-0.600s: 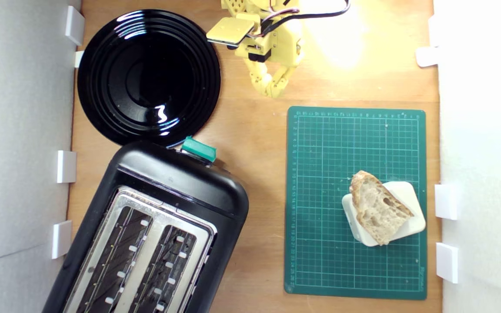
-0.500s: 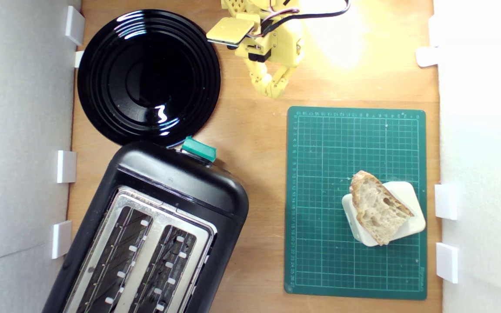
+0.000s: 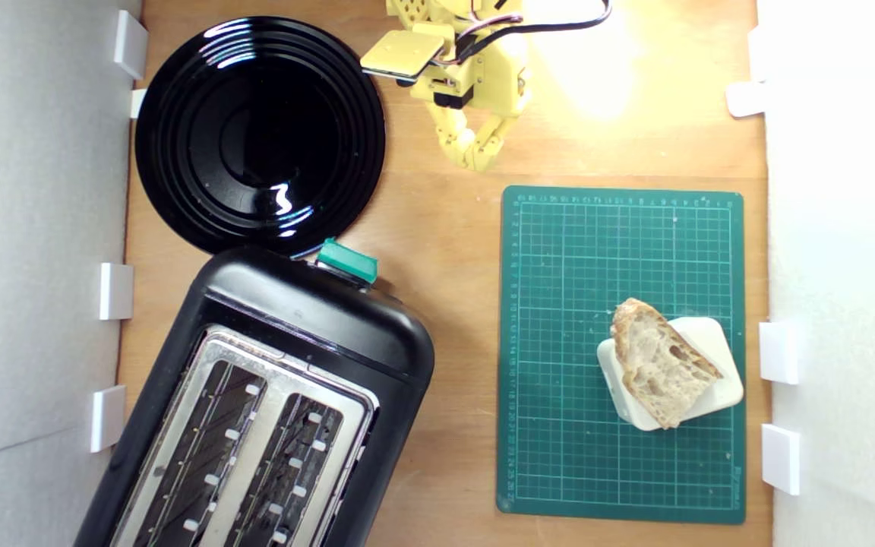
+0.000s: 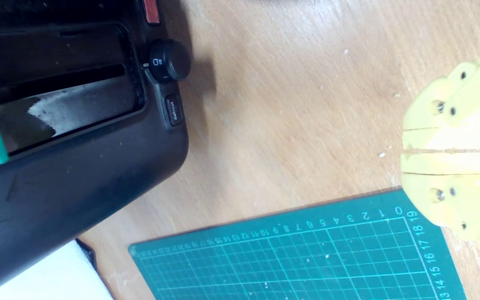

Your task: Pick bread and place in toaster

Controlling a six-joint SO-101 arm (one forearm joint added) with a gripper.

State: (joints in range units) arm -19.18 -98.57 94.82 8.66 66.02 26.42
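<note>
Wooden tabletop (image 3: 437,228): my yellow gripper (image 3: 473,161), jaws clenched on nothing, hangs near the green cutting mat's (image 3: 559,251) corner. Wedge of crusty bread (image 3: 658,363) sits on a white block (image 3: 715,338), well apart from the black toaster (image 3: 308,319). Reach is unstarted; next I open and approach.

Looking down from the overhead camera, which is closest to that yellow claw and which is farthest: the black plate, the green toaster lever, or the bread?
In the exterior view, from the claw:
1. Black plate, just to the exterior view's left of the claw.
2. Green lever on the toaster, below and left.
3. Bread, farthest, low on the exterior view's right, lying on a white block on the green mat.
</note>
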